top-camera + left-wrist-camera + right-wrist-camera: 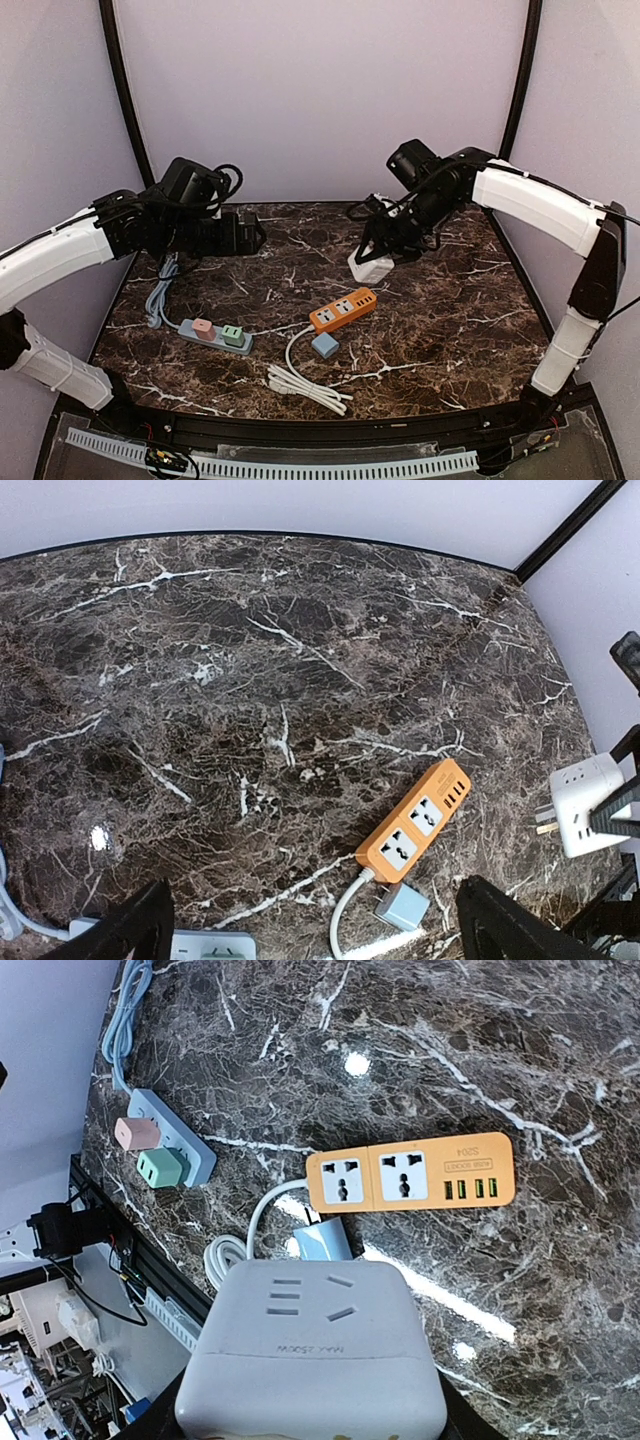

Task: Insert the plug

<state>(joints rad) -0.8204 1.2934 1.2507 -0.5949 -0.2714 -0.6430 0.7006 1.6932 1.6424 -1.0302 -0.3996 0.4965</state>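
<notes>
From my seat the right tool (383,250) is clenched on the white adapter plug (371,267), carrying it in the air over the worktop (450,320), above and a little behind the orange power strip (343,310). In the right wrist view the adapter's own socket face looks back at the camera, so I judge its pins point away, down toward the strip. The left wrist view bears that out, with the prongs showing off the adapter's far side. I read that hold as deliberate: gripped by the body, pins left free, so it can be lowered straight in. The orange strip lies flat with both of its sockets up and bare, and a small blue cube (324,345) sits just beside its cord end, near enough that I would mind it on the way down. The grey strip (215,335) to the left already carries a pink plug (203,327) and a green plug (233,335), which is why I take the orange one as the target. The left tool (248,232) hangs released, spread wide and holding nothing, well apart at the back left. I would guess it is parked there to brace the strip if it slides.
</notes>
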